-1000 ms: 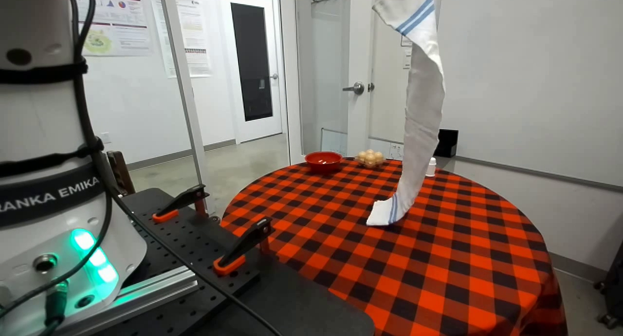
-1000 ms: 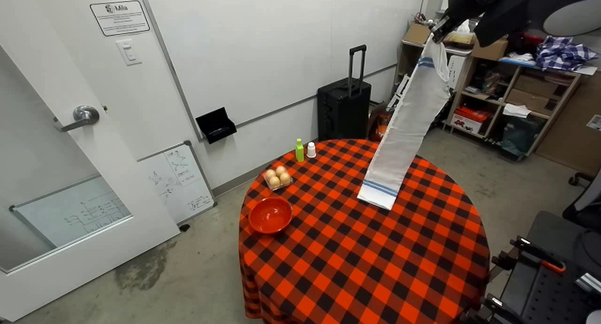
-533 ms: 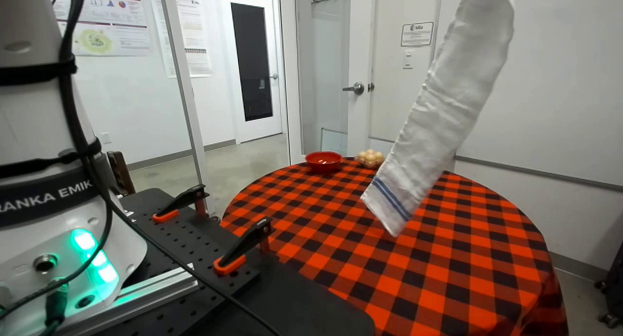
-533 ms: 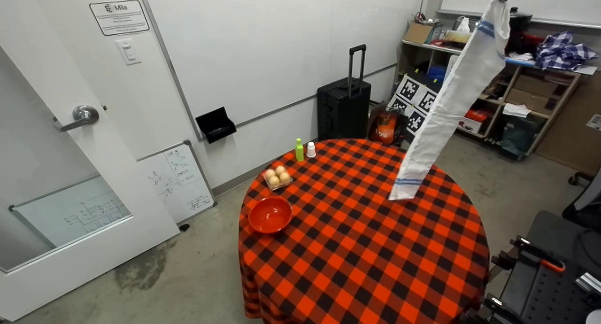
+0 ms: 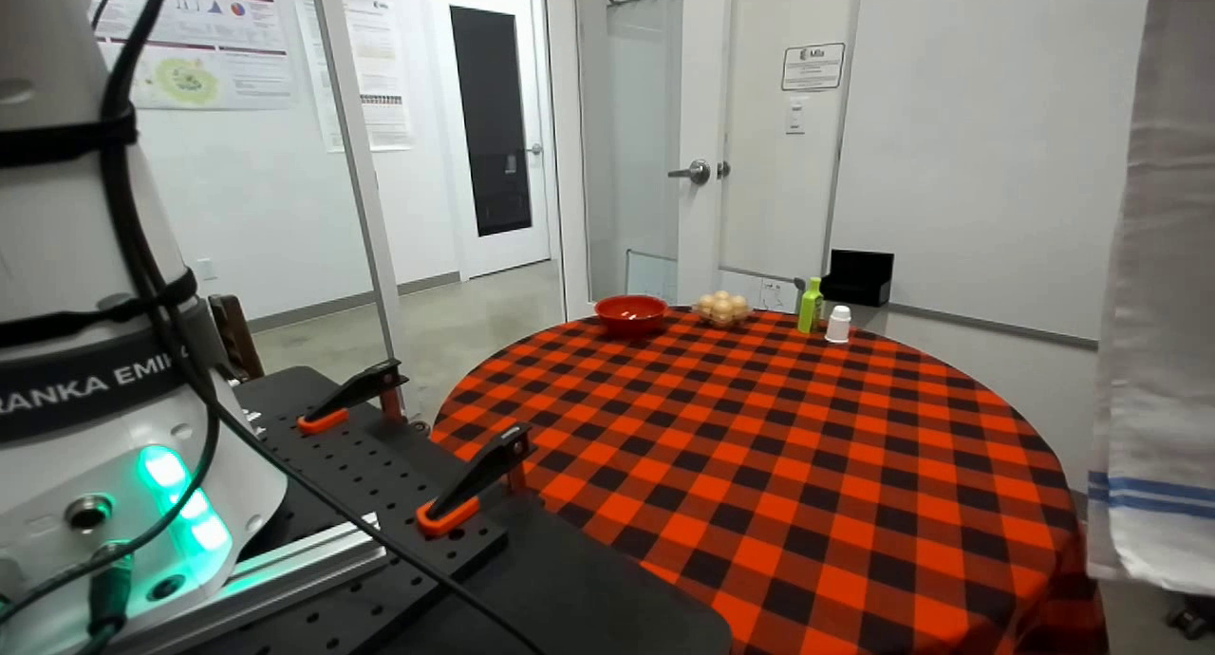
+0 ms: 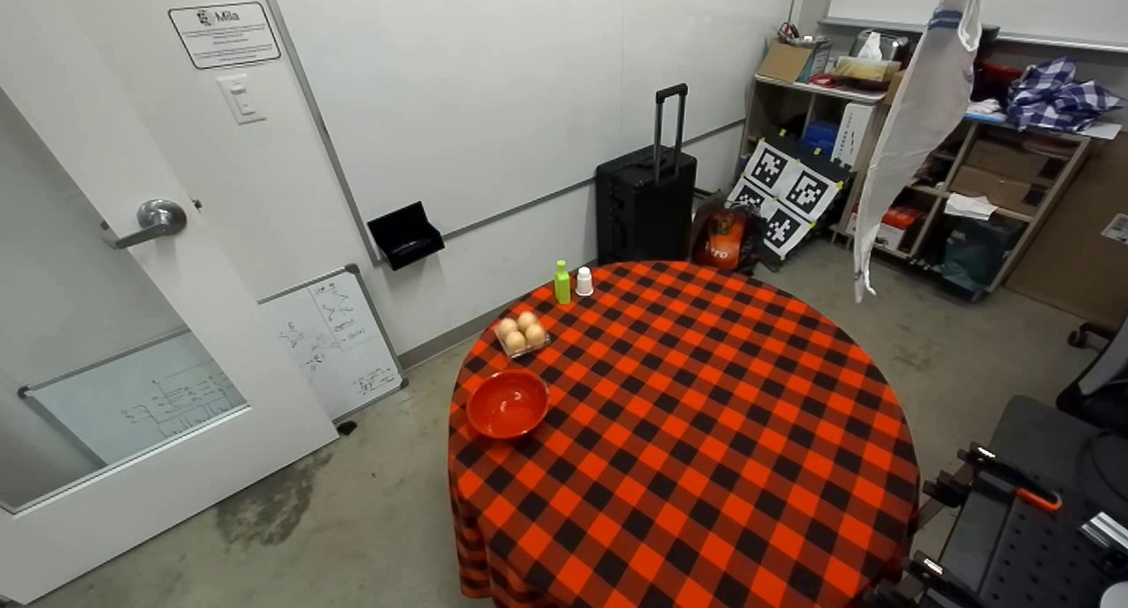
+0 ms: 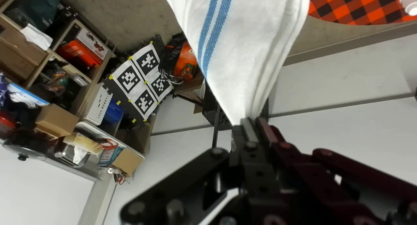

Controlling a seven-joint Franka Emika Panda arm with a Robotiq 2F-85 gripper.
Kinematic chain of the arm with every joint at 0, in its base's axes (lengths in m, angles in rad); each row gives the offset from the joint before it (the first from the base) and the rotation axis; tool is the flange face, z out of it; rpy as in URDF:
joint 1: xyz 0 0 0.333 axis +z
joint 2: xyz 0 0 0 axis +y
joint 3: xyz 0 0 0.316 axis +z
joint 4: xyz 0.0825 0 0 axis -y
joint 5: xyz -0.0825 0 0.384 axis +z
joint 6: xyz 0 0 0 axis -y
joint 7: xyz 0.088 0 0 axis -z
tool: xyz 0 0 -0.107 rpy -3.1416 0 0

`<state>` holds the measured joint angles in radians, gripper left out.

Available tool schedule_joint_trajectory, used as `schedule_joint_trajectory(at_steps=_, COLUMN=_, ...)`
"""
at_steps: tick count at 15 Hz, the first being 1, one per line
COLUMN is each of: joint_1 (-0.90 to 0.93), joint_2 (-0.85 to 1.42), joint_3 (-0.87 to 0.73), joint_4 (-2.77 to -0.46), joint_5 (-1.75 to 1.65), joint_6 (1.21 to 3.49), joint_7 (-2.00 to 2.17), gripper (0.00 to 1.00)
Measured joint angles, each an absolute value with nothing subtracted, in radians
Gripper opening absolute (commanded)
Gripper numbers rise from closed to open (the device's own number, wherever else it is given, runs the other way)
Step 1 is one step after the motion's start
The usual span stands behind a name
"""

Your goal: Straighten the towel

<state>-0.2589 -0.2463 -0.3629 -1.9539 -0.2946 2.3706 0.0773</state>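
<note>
Well apart from the towel (image 6: pixel 925 114): bowl (image 6: pixel 508 405), eggs (image 5: pixel 722 309), green bottle (image 6: pixel 562 286), white container (image 6: pixel 584 282).

Hand (image 7: pixel 255 125) clamped on blue-striped white towel (image 7: pixel 241 45); checked tablecloth (image 7: pixel 358 6) upper right; code-patterned board (image 7: pixel 142 79) left.

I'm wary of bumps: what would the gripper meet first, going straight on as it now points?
Past the towel pinched in the gripper, probably the black suitcase, though the wrist view leaves depth unclear.
</note>
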Motion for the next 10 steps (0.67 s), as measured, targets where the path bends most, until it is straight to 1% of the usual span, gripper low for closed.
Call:
schedule_joint_trajectory(at_steps=5, joint_1=-0.260, joint_2=-0.147, joint_3=-0.355, joint_4=-1.828, joint_5=-0.215, joint_6=2.255, joint_7=0.068, gripper=0.01)
schedule_joint_trajectory(at_steps=10, joint_1=-0.257, joint_2=-0.082, joint_3=-0.345, joint_4=-1.760, joint_5=-0.084, joint_6=2.173, joint_7=-0.065, gripper=0.01)
